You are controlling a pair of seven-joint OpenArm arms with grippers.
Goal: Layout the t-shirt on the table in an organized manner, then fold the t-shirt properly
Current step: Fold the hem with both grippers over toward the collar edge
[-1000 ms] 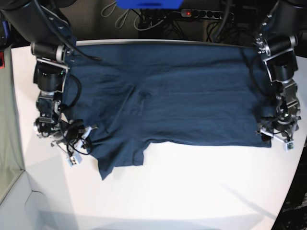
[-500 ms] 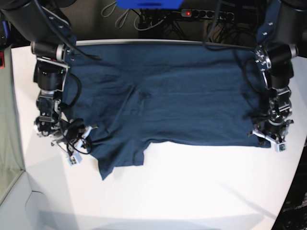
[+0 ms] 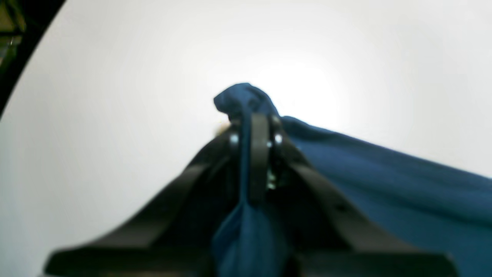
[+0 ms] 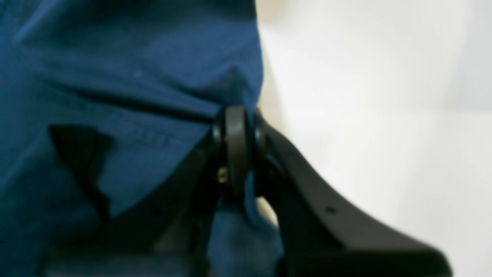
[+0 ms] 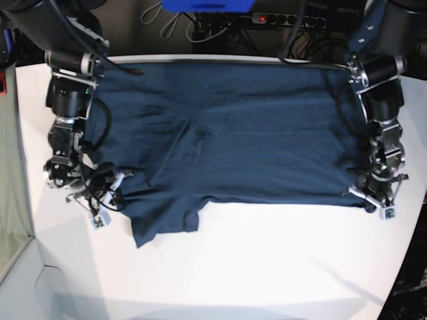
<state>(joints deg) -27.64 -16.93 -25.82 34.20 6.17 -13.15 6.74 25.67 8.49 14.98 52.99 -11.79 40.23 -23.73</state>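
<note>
The dark navy t-shirt (image 5: 233, 133) lies spread wide across the far half of the white table (image 5: 267, 267), one sleeve hanging toward the front at the left. In the base view my left gripper (image 5: 368, 200) sits at the shirt's right front corner. The left wrist view shows that gripper (image 3: 253, 127) shut on a bunched pinch of the t-shirt (image 3: 384, 184). My right gripper (image 5: 112, 190) is at the cloth's left edge by the sleeve. Its wrist view shows it (image 4: 236, 127) shut on the edge of the t-shirt (image 4: 134, 96).
Behind the table run a power strip (image 5: 280, 19) with a red light, loose cables and a blue object (image 5: 207, 5). The table's curved edge (image 5: 400, 267) drops off at the right front. A grey-green panel (image 5: 10, 167) stands at the left.
The left gripper has gone from open to shut on the shirt's right front corner and moved slightly inward. The right arm holds its grip; the sleeve shifted slightly left.
</note>
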